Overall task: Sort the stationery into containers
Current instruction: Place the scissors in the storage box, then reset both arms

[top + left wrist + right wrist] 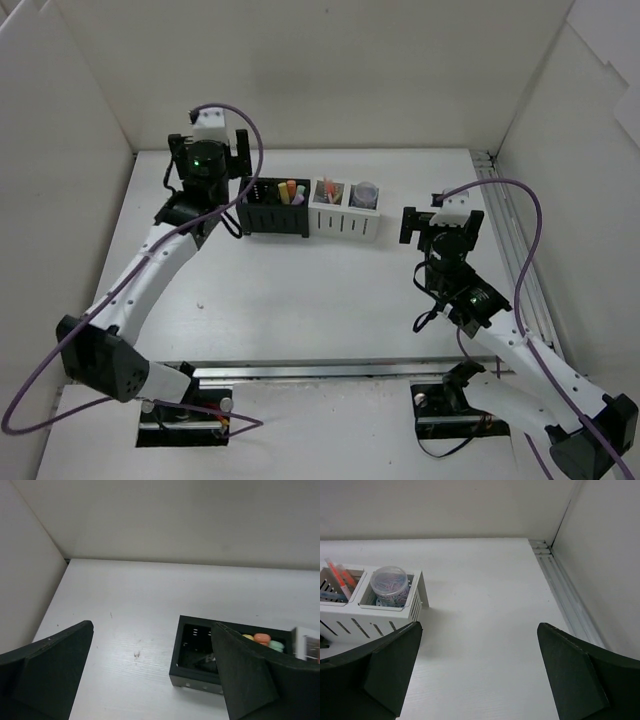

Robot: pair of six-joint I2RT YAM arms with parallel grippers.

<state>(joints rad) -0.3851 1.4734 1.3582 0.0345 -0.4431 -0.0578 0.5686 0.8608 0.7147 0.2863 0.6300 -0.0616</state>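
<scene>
Black box (273, 212) and white box (345, 218) stand right beside each other on the worktop (300, 300). Their row runs from 9 to 3 o'clock. Every item I can see sits in a box.

From above, the left pincer (152, 627) is nearer the black box, which lies at about 4 o'clock from it. The right pincer (480, 627) has the white box at its 9 o'clock. Both pincers are wide apart and hold nothing.

The markers (290, 190) stand up in the black box's right half. Only the right wrist view shows the pens (340, 577) well, and a round tub (390, 582), maybe full of clips. The black box's left half is dark in every view, so I cannot tell what is inside.
</scene>
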